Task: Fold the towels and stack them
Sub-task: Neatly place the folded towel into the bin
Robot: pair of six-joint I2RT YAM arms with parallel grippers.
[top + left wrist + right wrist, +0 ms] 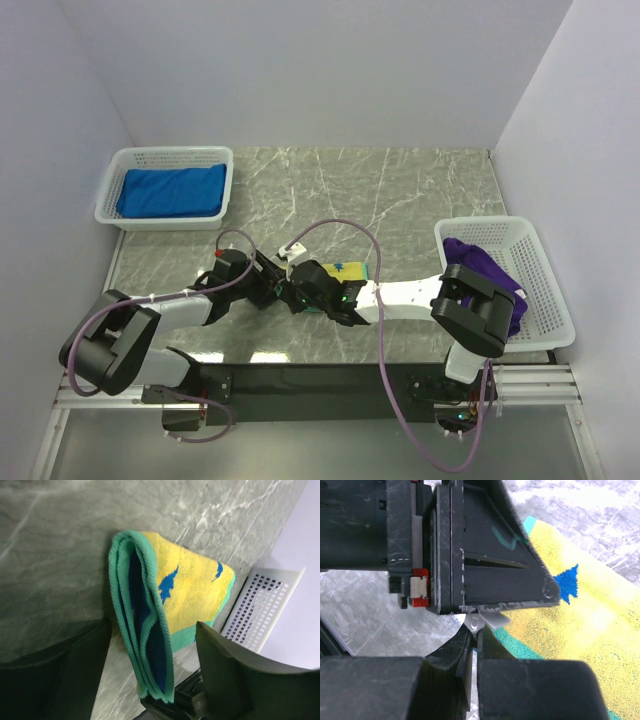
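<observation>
A folded yellow towel [350, 270] with a green border and blue marks lies mid-table between both grippers. In the left wrist view the towel [195, 585] shows stacked green edges and a blue inside. My left gripper [150, 630] is open, its fingers [230, 670] standing either side of the towel's near edge. My right gripper [480, 635] is shut on the towel's [580, 630] green edge; in the top view it [305, 292] meets the left gripper [280, 288]. A royal blue towel [172, 190] lies folded in the left basket. A purple towel [480, 262] lies bunched in the right basket.
A white mesh basket [170, 153] stands at the back left and another [555, 290] at the right edge; the latter also shows in the left wrist view [255, 610]. The table is grey marble [400, 190]. The left gripper's body [470, 545] fills the top of the right wrist view.
</observation>
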